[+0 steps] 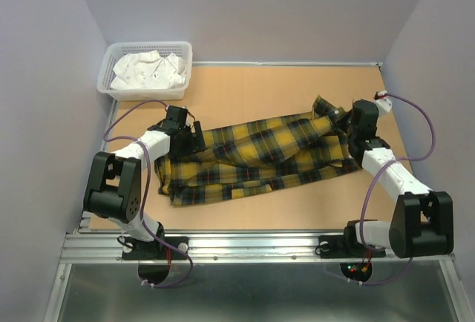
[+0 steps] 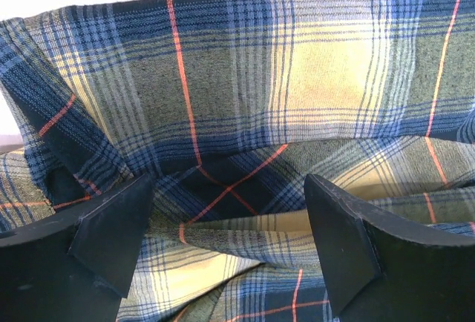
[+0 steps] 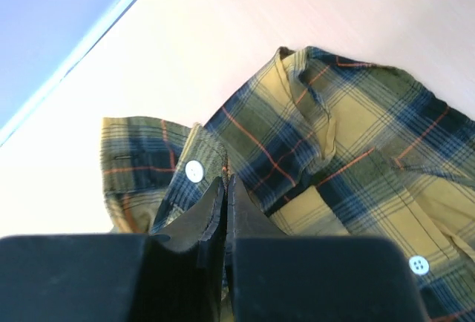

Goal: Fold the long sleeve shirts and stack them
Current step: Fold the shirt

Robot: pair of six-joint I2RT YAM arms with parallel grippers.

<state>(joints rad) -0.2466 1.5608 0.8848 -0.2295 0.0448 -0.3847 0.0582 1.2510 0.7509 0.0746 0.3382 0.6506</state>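
Observation:
One long sleeve shirt [image 1: 252, 159], yellow with dark plaid and thin red lines, lies crumpled in a long band across the table. At the shirt's left end my left gripper [image 1: 194, 138] is open. In the left wrist view its fingers [image 2: 349, 240] straddle a raised fold of the plaid cloth [image 2: 297, 77], the left gripper [image 2: 228, 188] open and holding nothing. At the right end my right gripper [image 1: 345, 118] is shut on the shirt's buttoned cuff. The right wrist view shows the right gripper [image 3: 225, 181] pinching the cloth edge beside a white button [image 3: 194, 171], with the shirt [image 3: 349, 136] spread beyond.
A white mesh basket [image 1: 148, 44] holding white cloth [image 1: 148, 70] stands at the back left corner. Grey walls close in the table on three sides. Bare tabletop [image 1: 267, 92] lies behind the shirt, and a metal rail [image 1: 252, 244] runs along the near edge.

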